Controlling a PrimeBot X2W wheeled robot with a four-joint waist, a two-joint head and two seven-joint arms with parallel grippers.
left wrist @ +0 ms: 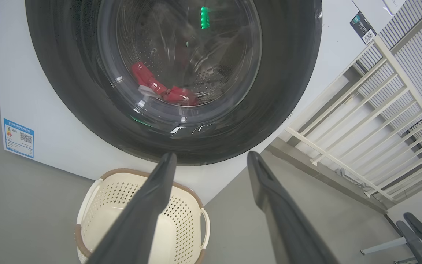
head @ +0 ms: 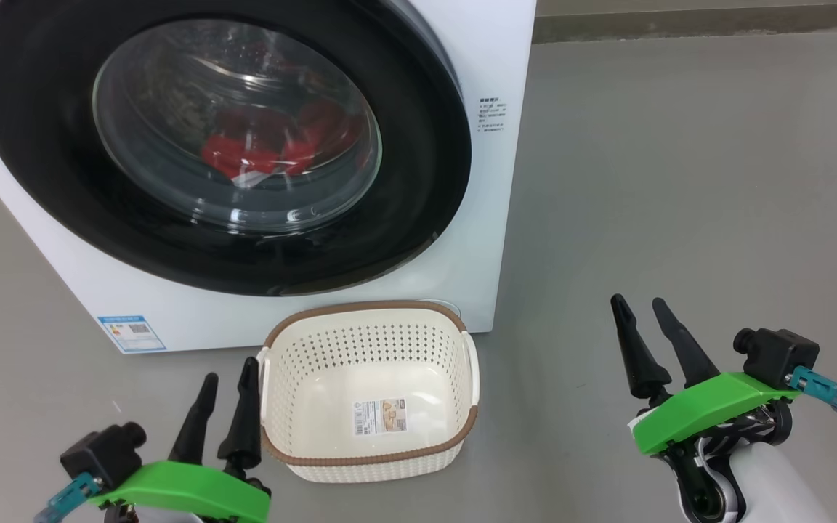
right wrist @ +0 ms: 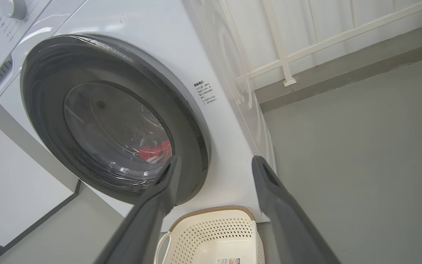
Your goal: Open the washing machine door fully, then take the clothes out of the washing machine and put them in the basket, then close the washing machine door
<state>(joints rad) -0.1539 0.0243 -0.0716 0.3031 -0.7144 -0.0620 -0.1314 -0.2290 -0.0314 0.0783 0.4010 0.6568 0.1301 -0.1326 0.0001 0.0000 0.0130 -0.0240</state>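
The door (head: 418,181) of the washing machine (head: 495,254) is closed, and the red clothes (head: 259,149) lie inside, behind the glass. The basket (head: 371,341) stands on the floor (head: 680,181) just in front of the machine. The left fingers (head: 246,414) and the right fingers (head: 636,356) are spread wide, holding nothing.

the washing machine door (right wrist: 115,121), closed, takes up the left of the frame, with red clothes (right wrist: 153,152) low behind its glass. the right gripper (right wrist: 215,158) stands spread wide, the cream basket (right wrist: 214,234) between its fingers at bottom centre.
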